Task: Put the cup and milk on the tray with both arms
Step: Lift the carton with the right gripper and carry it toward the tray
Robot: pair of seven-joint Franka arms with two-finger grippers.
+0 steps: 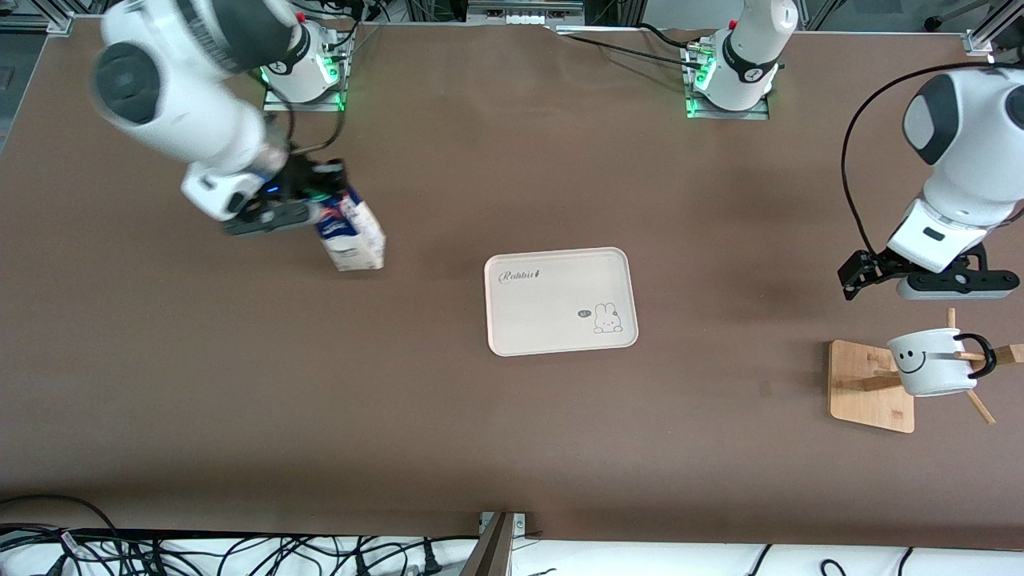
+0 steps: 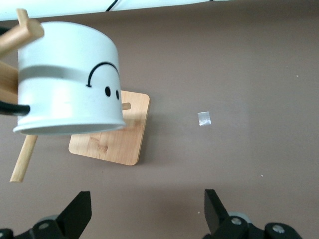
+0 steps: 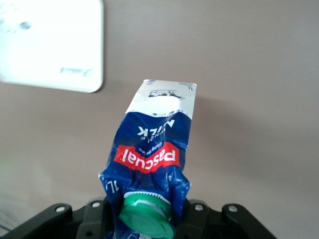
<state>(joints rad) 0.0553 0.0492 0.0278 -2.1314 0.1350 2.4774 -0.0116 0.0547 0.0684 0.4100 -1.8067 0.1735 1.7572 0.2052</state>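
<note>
In the front view, the milk [image 1: 352,238] is at the right arm's end of the brown bench [image 1: 512,448], its top gripped by the right gripper [image 1: 320,196]. The carton leans, its long axis running from the clamped top down toward the front camera and the tray [image 1: 560,301]. The cream tray lies flat mid-bench with nothing on it, a rounded rectangle with a raised rim, script and a bunny drawing. At the left arm's end, the cup [image 1: 932,362] hangs on its side on a peg of a wooden rack [image 1: 876,388], smiley face toward the tray, black loop handle toward the bench's end. The left gripper [image 1: 872,272] hovers over bare bench just beside the rack, on the side away from the front camera.

In the left wrist view, the left gripper [image 2: 147,211] has its black fingers [image 2: 79,211] spread wide on nothing. The cup [image 2: 70,82] is glossy white, with pale wooden pegs poking out around it and the rack's square base [image 2: 112,134] under it. A small patch of tape [image 2: 204,118] sits on the bench.

In the right wrist view, the right gripper [image 3: 147,219] is clenched on the milk [image 3: 152,164] at the creased blue top by the ribbed green cap [image 3: 147,214]; the white base points away toward the tray [image 3: 50,45].
</note>
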